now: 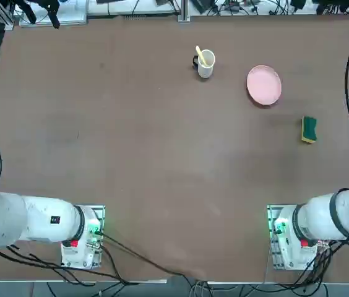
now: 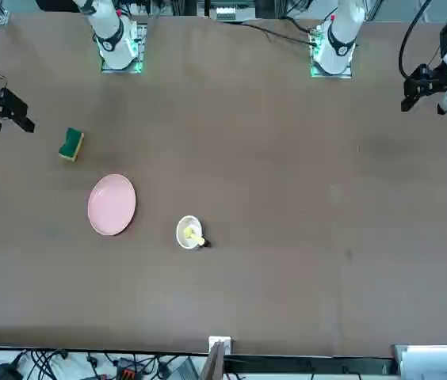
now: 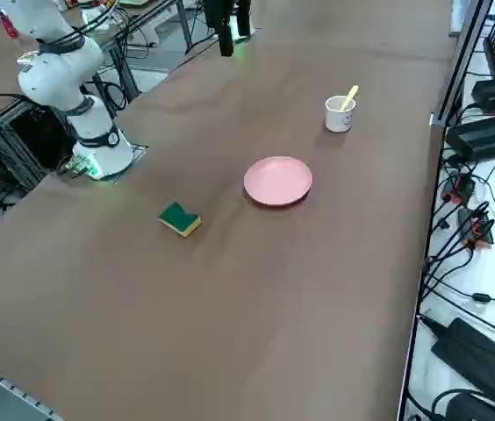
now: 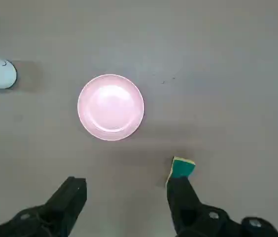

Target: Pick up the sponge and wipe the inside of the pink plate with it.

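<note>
Table (image 1: 131, 154): brown, fills the top view; right arm base (image 1: 292, 238) at its near edge, about 5 o'clock from table centre.

Right arm (image 3: 59, 66): reaching out sideways from its base, well apart from all objects.

Right gripper (image 4: 126, 202): seen in the wrist view, raised high above the table, pointing straight down. Fingers (image 4: 70, 197) spread wide, released, nothing between them. In the front view the gripper (image 2: 5, 111) hangs at the picture's left edge, clear of the tabletop.

Plate (image 1: 264, 85): pink, round, lying flat and bare, at roughly 2 o'clock from table centre in the top view. Its inside shows nothing on it.

Mug (image 1: 205, 63): white, upright, at about 10 o'clock from the plate, near but apart. Yellow utensil (image 1: 202, 55) stands in it, leaning.

Sponge (image 1: 309, 130): green layer up, yellow layer at the edge, flat on the table at about 4 o'clock from the plate in the top view, near it, not touching. Untouched by the gripper; in the wrist view one fingertip overlaps it in sight only
</note>
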`<state>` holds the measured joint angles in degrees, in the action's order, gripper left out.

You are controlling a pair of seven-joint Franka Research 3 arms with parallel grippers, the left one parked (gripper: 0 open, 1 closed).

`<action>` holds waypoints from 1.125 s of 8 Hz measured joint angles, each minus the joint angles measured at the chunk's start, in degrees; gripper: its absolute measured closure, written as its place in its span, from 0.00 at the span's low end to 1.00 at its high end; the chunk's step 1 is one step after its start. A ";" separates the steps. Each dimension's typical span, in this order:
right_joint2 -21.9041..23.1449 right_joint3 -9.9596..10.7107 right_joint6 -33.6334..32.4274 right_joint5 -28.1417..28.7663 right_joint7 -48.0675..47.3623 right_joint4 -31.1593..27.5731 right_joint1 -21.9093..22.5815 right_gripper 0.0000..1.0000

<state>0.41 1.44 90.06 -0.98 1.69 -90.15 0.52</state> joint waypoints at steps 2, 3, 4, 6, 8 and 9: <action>0.00 0.00 -0.07 0.00 0.02 0.01 0.01 0.00; 0.00 0.10 -0.09 0.00 0.02 0.00 0.00 0.00; -0.08 0.49 -0.10 -0.01 0.02 0.01 -0.26 0.00; -1.72 1.99 -0.24 -0.82 1.67 -1.20 -2.68 0.00; -4.41 2.72 7.41 -1.85 9.42 -8.27 -8.36 0.00; -5.36 2.95 13.00 -1.87 13.43 -12.74 -11.35 0.00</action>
<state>-4.95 4.40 103.06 -2.85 15.12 -102.90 -10.83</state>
